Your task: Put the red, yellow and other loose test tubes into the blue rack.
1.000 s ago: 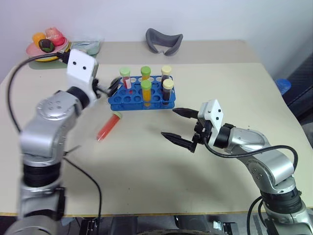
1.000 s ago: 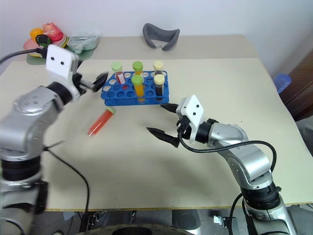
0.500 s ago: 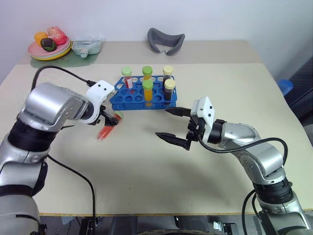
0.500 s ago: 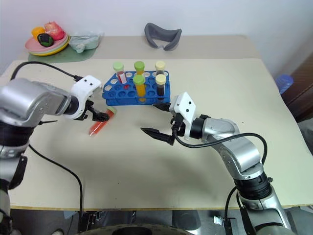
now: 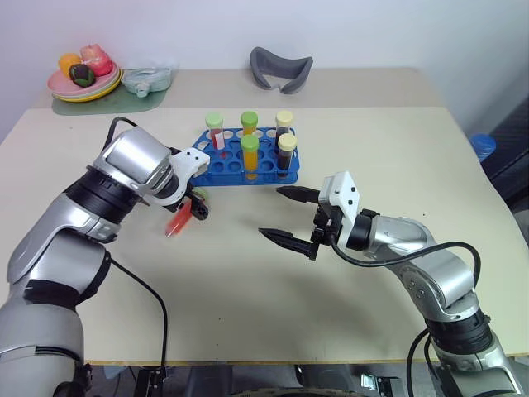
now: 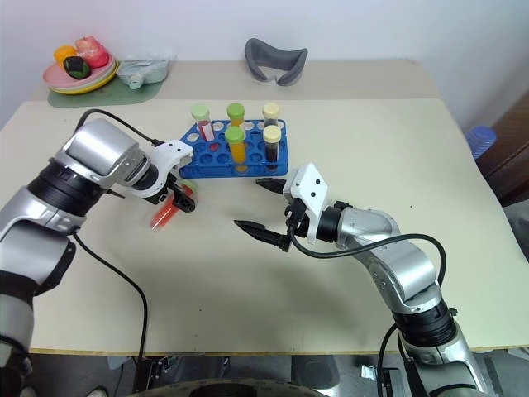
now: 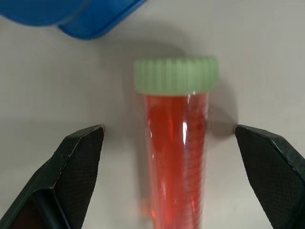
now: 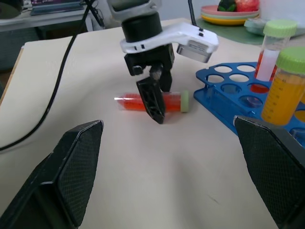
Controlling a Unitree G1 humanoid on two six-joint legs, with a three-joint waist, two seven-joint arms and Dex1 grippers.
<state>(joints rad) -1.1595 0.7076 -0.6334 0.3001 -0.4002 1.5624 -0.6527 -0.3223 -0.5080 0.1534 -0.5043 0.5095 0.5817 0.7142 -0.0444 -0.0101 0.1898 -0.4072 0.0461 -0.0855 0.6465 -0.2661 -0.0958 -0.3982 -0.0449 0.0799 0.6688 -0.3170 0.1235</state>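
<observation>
A red test tube (image 5: pixel 175 223) with a pale green cap (image 7: pixel 176 76) lies flat on the table, just in front of the blue rack (image 5: pixel 227 164). My left gripper (image 5: pixel 195 208) points down over it, open, one finger on each side of the tube (image 7: pixel 176 162) and not touching it. In the rack stand several capped tubes, among them yellow-orange ones (image 5: pixel 249 157) and dark ones (image 5: pixel 285 153). My right gripper (image 5: pixel 273 212) hovers open and empty, level, right of the red tube and in front of the rack.
A grey curved object (image 5: pixel 279 68) lies at the table's back. At the back left are a plate of food (image 5: pixel 83 78) and a clear bag (image 5: pixel 147 78). A black cable (image 5: pixel 124 273) trails from my left arm.
My left arm swung down from beside the rack's left end; its gripper turned from level to pointing down and now straddles the red tube. The right gripper stayed about where it was.
</observation>
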